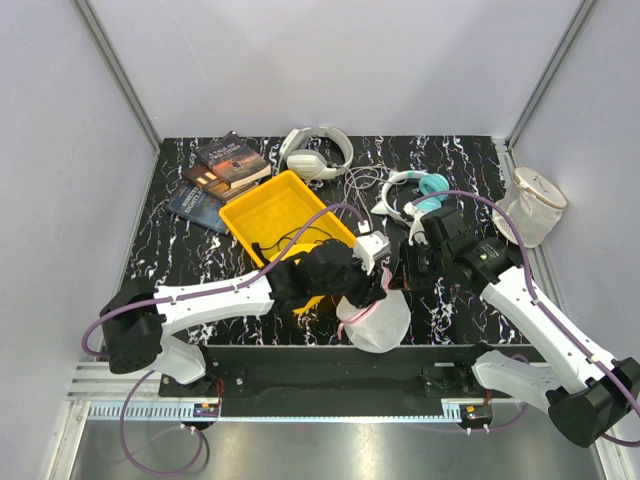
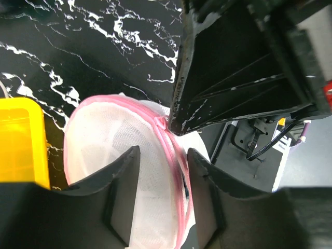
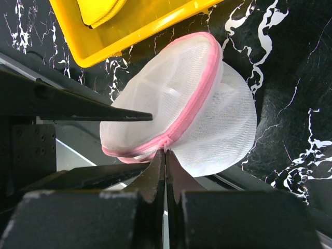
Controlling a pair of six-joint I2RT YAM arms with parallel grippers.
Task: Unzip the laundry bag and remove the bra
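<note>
The laundry bag point(image 1: 377, 322), white mesh with a pink rim and zipper, hangs over the table's near edge. My left gripper point(image 2: 163, 155) straddles its pink rim point(image 2: 174, 155), with mesh and zipper filling the gap between its fingers; it is closing on the bag. My right gripper point(image 3: 165, 152) is shut on the small pink zipper pull point(image 3: 166, 142) at the bag's point(image 3: 171, 93) lower rim. The right gripper's black body point(image 2: 233, 67) shows in the left wrist view, tip at the pull. The zipper looks partly open. The dark navy bra is hidden from view.
A yellow tray point(image 1: 285, 205) with a yellow bra point(image 3: 98, 10) in it stands just behind the left gripper. Books point(image 1: 225, 165), white headphones point(image 1: 315, 150), teal headphones point(image 1: 420, 190) and a cream mesh bag point(image 1: 535, 205) lie farther back. The table's front rail point(image 1: 300, 355) runs under the bag.
</note>
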